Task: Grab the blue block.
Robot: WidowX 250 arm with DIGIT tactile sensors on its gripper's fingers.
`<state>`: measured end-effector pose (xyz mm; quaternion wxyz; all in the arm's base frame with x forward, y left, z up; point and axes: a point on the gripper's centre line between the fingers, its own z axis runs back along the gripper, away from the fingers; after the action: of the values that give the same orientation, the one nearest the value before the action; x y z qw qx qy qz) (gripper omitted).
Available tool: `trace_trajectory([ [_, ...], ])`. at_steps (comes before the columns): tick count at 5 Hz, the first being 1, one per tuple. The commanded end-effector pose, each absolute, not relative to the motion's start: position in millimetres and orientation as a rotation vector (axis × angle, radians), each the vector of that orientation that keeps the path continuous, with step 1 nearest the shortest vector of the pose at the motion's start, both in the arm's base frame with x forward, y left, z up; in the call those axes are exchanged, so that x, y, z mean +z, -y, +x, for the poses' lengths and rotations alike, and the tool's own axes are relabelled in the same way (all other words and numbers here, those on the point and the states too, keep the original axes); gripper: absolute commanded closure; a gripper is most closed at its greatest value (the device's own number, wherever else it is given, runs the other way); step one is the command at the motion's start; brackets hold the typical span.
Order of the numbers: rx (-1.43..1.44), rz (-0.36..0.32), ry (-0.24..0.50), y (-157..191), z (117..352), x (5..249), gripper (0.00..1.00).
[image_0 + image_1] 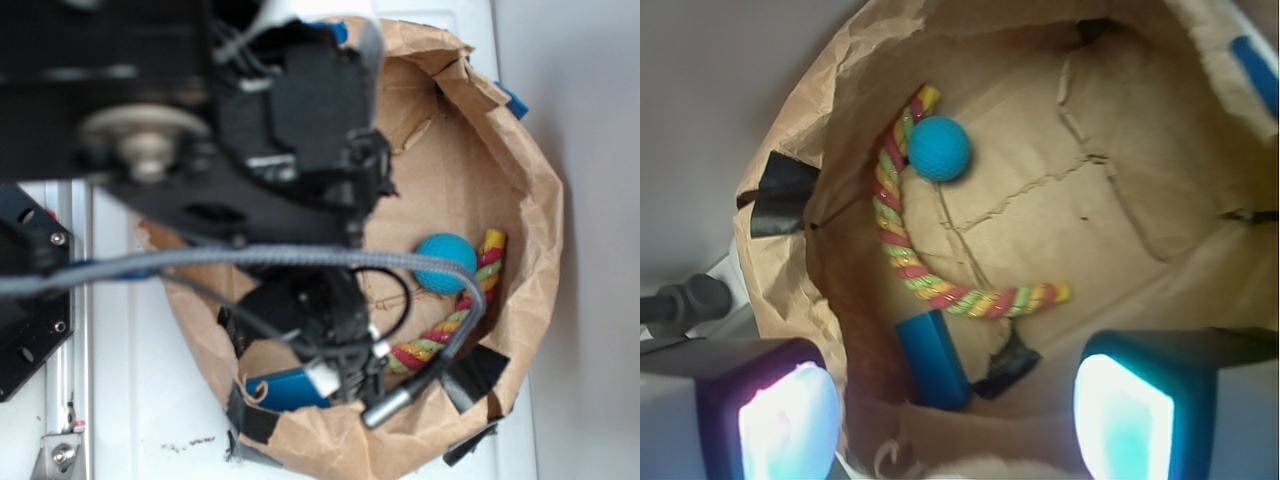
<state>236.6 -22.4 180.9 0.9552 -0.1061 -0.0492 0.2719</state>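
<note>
1. One hand (958, 410), fingers spread wide and empty, hovers above the paper bag (1160, 200)
2. Blue block (932, 358) lies at 12 o'clock between the fingers, 6 o'clock from the ball (939, 148), beside the rope (902, 250)
3. Approach step; next comes descent, probably wrist rotation, then closing

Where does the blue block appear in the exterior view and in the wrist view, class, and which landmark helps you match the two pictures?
Exterior: the blue block lies low in the picture, left of centre, inside the paper bag, partly hidden by the arm.
Wrist: it lies at bottom centre, between the two fingertips, nearer the left one; the gripper is open above it.
Shared landmark: the striped rope, curving beside the teal ball.
</note>
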Motion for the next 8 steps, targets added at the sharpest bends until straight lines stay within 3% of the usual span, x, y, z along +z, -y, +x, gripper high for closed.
trace_trajectory([
  [1,0.57,-0.226,0.135,11.9,238.9,188.2,0.0],
  [3,0.57,-0.226,0.135,11.9,238.9,188.2,0.0],
  [6,0.544,-0.089,0.121,7.1,237.2,118.4,0.0],
  [8,0.542,-0.115,0.067,29.5,240.8,93.1,0.0],
])
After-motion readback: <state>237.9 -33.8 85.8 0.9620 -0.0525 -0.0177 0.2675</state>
